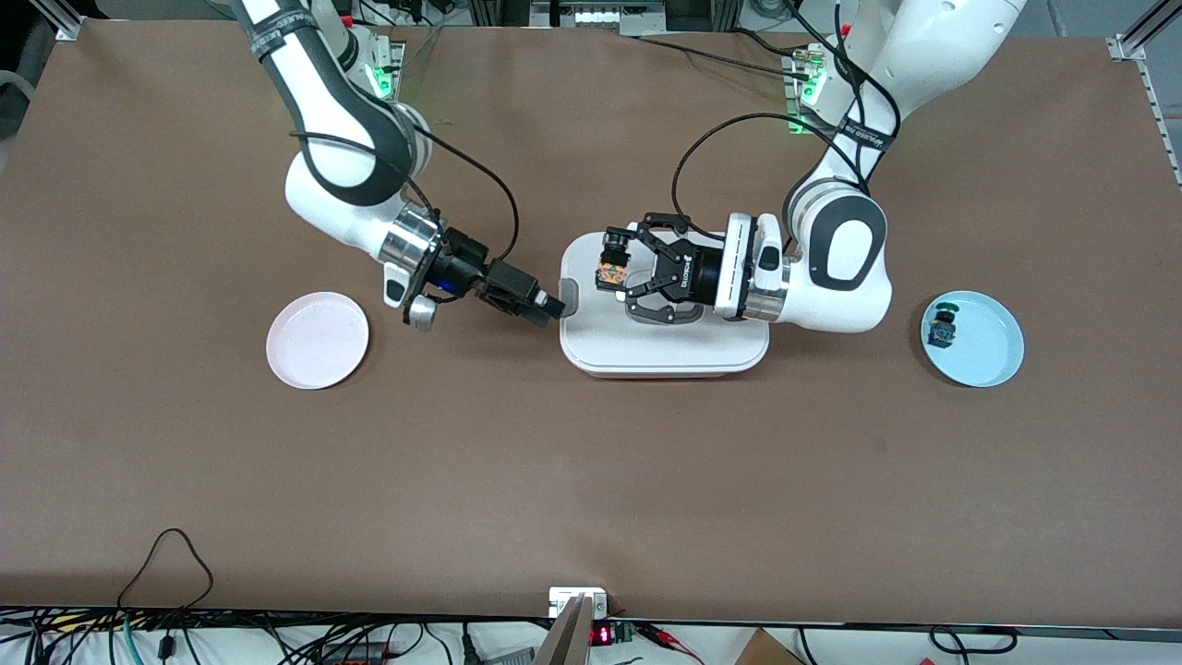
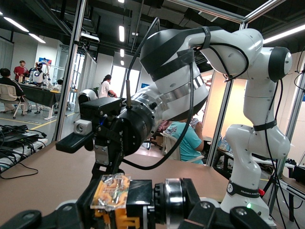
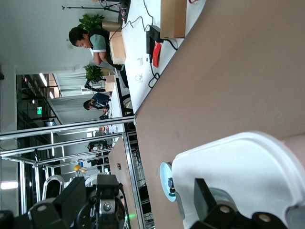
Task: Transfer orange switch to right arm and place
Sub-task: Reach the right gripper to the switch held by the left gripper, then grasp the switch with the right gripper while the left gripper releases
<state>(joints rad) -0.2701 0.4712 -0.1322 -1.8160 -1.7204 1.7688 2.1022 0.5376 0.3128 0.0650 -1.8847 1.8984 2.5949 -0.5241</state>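
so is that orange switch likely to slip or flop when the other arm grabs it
Probably stiff: the orange switch keeps its blocky shape in the shut left gripper over the white tray. Likely light, since it is only about as big as the fingers. It should not slip or twist, because much is left for the open right gripper to grip.

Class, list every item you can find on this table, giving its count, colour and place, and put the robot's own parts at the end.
white tray: one, white, mid-table.
pink plate: one, pale pink, toward the right arm's end.
blue plate: one, light blue, toward the left arm's end.
green switch: one, black with green cap, on the blue plate.
orange switch: one, black and orange, held above the white tray.
left gripper: one, black, shut on the orange switch.
right gripper: one, black, open, at the white tray's edge.
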